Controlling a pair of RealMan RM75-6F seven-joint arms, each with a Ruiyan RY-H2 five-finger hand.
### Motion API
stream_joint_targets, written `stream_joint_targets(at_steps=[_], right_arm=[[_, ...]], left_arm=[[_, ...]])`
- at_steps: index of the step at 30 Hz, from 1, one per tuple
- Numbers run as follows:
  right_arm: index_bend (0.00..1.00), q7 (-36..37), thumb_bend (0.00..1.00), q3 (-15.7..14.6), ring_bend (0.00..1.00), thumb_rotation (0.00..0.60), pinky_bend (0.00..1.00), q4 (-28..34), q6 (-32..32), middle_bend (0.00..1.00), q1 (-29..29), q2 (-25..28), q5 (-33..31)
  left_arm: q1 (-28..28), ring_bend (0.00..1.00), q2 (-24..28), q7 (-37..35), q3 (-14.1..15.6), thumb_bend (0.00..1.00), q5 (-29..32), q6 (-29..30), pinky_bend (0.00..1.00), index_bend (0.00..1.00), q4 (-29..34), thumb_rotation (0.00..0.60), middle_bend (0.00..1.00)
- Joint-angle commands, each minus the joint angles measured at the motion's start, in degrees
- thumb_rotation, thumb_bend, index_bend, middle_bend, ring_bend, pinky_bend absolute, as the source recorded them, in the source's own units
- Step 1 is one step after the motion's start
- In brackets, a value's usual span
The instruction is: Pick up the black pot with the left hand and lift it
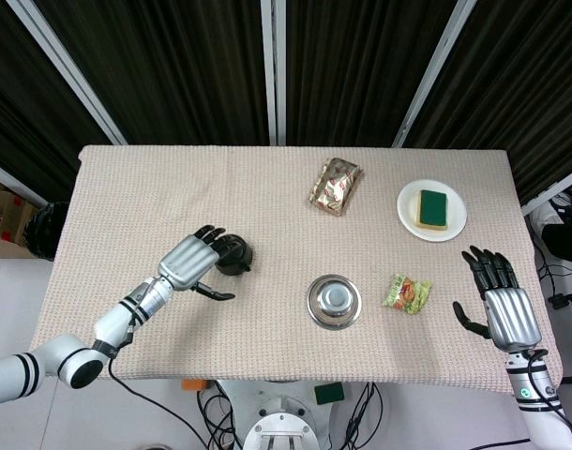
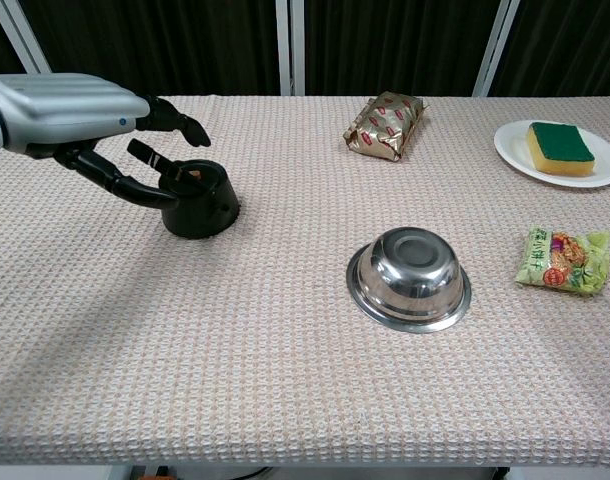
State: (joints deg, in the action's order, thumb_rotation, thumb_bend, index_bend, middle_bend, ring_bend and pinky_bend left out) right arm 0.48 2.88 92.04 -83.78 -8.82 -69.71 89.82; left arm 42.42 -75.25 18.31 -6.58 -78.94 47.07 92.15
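Note:
The black pot (image 1: pixel 239 260) (image 2: pixel 201 207) stands upright on the woven tablecloth, left of centre. My left hand (image 1: pixel 189 260) (image 2: pixel 70 110) is at the pot's left side with its fingers spread. Some fingertips reach over the near rim, and the thumb curves low beside the pot's wall. The hand does not grip the pot, which rests on the table. My right hand (image 1: pixel 501 305) hovers open above the table's front right corner, palm down, holding nothing; the chest view does not show it.
An upturned steel bowl (image 1: pixel 334 301) (image 2: pixel 410 278) sits right of the pot. A green snack packet (image 1: pixel 407 292) (image 2: pixel 563 260) lies to the right of it. A gold-red packet (image 1: pixel 336 185) (image 2: pixel 386 124) and a white plate (image 1: pixel 405 200) (image 2: pixel 510 140) with a green sponge (image 1: pixel 433 208) (image 2: pixel 560 147) are at the back.

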Motion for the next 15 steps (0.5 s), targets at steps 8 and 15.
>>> stream_joint_targets(at_steps=[8, 15], right_arm=[[0.0, 0.45, 0.35, 0.07, 0.0, 0.552, 0.0, -0.31, 0.4, 0.0, -0.13, -0.07, -0.16], [0.0, 0.85, 0.35, 0.24, 0.0, 0.553, 0.0, -0.34, 0.15, 0.0, 0.01, 0.08, -0.36]], left_arm=[[0.59, 0.11, 0.29, 0.9, 0.44, 0.0, 0.9, 1.01, 0.13, 0.18, 0.17, 0.109, 0.19], [0.78, 0.16, 0.33, 1.55, 1.32, 0.0, 1.47, 1.24, 0.13, 0.28, -0.3, 0.111, 0.26]])
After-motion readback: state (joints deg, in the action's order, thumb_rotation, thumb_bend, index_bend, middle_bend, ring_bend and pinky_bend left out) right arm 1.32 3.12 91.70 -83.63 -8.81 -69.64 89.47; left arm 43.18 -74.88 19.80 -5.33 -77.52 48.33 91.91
